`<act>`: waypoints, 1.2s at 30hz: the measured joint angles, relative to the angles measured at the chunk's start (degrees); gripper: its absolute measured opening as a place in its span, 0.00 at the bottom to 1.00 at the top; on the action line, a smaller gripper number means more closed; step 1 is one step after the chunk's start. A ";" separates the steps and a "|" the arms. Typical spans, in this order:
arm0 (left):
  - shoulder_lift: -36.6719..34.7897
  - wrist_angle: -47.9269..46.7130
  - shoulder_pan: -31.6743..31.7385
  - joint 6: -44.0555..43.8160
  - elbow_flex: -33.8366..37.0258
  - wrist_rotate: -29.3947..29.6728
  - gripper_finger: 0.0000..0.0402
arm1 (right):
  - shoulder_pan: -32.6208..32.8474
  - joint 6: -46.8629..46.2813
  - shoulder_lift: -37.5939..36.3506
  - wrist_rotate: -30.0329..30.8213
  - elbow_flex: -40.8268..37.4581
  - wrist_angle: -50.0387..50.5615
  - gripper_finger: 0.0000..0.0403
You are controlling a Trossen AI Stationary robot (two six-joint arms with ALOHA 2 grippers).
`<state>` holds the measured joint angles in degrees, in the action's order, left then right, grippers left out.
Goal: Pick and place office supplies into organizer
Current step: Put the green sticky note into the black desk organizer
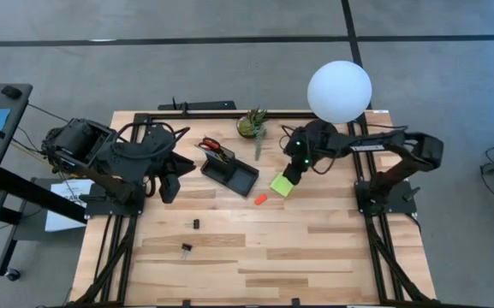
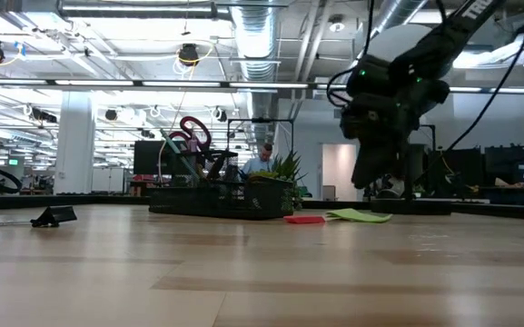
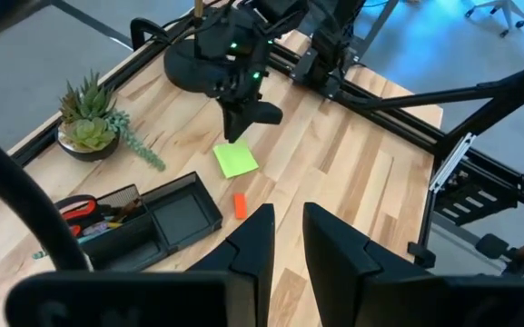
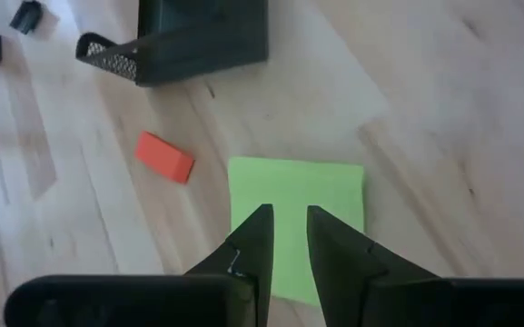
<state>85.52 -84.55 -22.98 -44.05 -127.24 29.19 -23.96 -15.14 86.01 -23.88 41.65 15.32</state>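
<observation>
My right gripper hangs slightly open, fingers pointing down, just above the lime-green sticky pad, which lies flat on the table. The low view shows the right gripper clear of the pad. A small orange eraser lies beside the pad. The black organizer stands left of them, with the red-handled scissors upright in its taller section. My left gripper waits slightly open, left of the organizer.
Two small black clips lie toward the near edge. A potted plant stands behind the organizer. The lamp's white globe hangs over the far right, close to my right arm. Bare wood stretches along the table's near half.
</observation>
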 joint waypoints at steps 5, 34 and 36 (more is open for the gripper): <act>0.01 -0.02 0.00 -0.04 0.00 -0.06 0.14 | 0.35 1.88 2.90 -0.38 0.00 -3.76 0.16; 0.02 0.04 -0.02 -3.65 0.00 -0.38 0.14 | 0.08 4.76 5.38 7.34 0.13 -4.32 0.45; 0.00 0.04 -0.02 -3.67 0.00 -0.37 0.14 | 0.43 2.82 7.76 7.39 0.13 -4.70 0.45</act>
<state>85.52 -84.51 -23.00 -47.72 -127.24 28.83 -23.53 -12.31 93.77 -16.49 41.78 10.61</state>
